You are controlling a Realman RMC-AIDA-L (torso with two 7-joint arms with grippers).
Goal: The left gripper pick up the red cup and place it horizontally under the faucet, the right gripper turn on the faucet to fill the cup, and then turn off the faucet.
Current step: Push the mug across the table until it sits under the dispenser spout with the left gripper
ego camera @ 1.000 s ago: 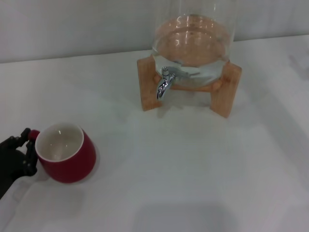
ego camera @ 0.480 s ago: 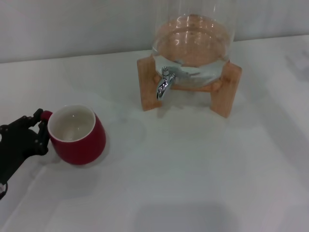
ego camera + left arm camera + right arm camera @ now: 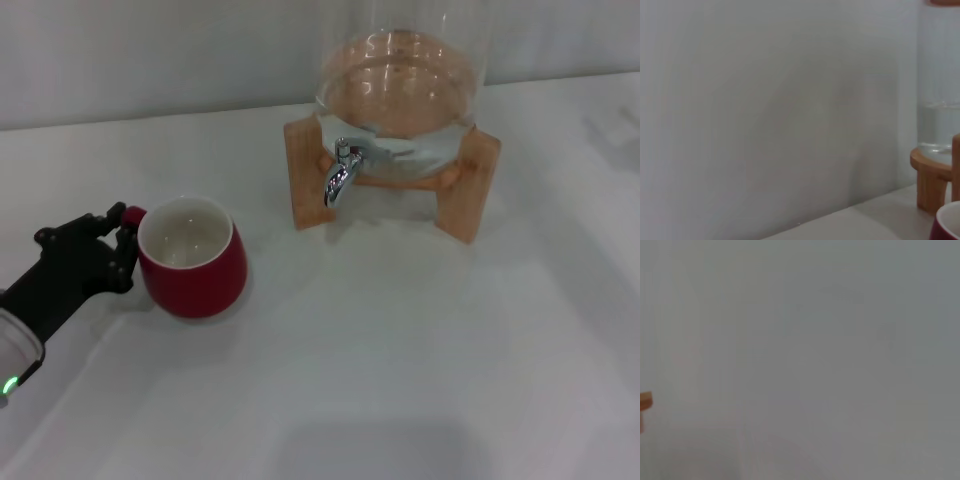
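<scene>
The red cup (image 3: 192,257) stands upright with its white inside showing, at the left of the white table in the head view. My left gripper (image 3: 118,245) is shut on the cup's small handle at its left side, black fingers wrapped around it. The chrome faucet (image 3: 340,174) points down from the glass dispenser (image 3: 400,90) at the back centre, well to the right of and beyond the cup. A sliver of the cup's rim (image 3: 949,225) shows in the left wrist view. My right gripper is out of view.
The dispenser holds water and rests in a wooden stand (image 3: 478,185) with legs on both sides of the faucet. A pale wall runs behind the table (image 3: 400,350). The stand's wood (image 3: 932,175) also shows in the left wrist view.
My left gripper has carried the red cup to the right and farther back, toward the faucet. The dispenser has not moved.
</scene>
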